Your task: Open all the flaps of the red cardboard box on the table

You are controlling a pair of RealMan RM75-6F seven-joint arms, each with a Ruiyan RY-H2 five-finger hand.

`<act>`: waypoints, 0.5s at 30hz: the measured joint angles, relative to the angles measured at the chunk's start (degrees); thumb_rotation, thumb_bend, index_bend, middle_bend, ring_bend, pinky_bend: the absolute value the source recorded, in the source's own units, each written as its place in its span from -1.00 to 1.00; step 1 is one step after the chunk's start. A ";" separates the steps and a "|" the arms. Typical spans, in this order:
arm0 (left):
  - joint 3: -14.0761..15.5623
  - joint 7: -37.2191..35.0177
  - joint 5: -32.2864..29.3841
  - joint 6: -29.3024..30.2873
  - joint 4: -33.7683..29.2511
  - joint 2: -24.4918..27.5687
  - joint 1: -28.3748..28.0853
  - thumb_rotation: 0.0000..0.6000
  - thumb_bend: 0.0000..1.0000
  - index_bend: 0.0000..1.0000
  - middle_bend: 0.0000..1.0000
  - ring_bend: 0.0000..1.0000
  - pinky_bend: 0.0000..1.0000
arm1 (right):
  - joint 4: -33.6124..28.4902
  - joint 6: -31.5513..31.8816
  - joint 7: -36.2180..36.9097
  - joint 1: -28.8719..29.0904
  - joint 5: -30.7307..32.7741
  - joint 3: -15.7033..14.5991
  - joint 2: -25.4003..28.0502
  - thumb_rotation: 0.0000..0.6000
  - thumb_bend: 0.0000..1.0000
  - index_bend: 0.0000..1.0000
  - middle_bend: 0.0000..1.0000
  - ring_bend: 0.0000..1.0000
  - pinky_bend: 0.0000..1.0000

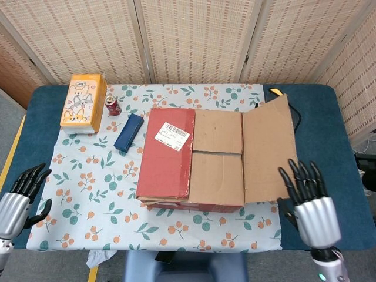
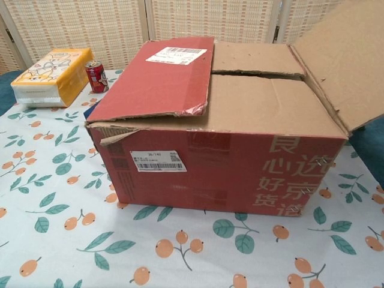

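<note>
Backdrop: folding screen (image 1: 194, 41) of woven reed panels in pale wooden frames. Table (image 1: 335, 147), blue-topped, floral tablecloth (image 1: 88, 182) over its middle. Grey floor (image 1: 7, 106) at left.

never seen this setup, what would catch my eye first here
The red box in the middle of the table, with its right flap swung open, brown and slanting upward, while the left flap with a white label lies shut. Next, the right hand with spread dark fingers near the table's front right, holding nothing.
</note>
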 measured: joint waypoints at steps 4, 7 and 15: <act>0.05 1.47 -0.13 -0.75 -0.43 -0.28 -0.12 1.00 0.12 -1.00 -0.92 -1.00 -0.78 | 4.56 3.52 5.96 -4.88 1.13 -2.38 0.24 1.00 -0.33 -1.00 -1.00 -1.00 -1.00; 0.04 2.19 -0.54 -1.66 -0.68 -0.45 -0.34 1.00 0.12 -1.00 -0.92 -1.00 -0.78 | 6.66 3.89 10.93 -6.02 2.32 -2.65 0.51 1.00 -0.33 -1.00 -1.00 -1.00 -1.00; 0.04 2.52 -0.31 -1.64 -0.72 -0.59 -0.47 1.00 0.12 -1.00 -0.92 -1.00 -0.78 | 7.47 -0.86 15.02 -4.27 3.53 -0.27 1.02 1.00 -0.32 -1.00 -1.00 -1.00 -1.00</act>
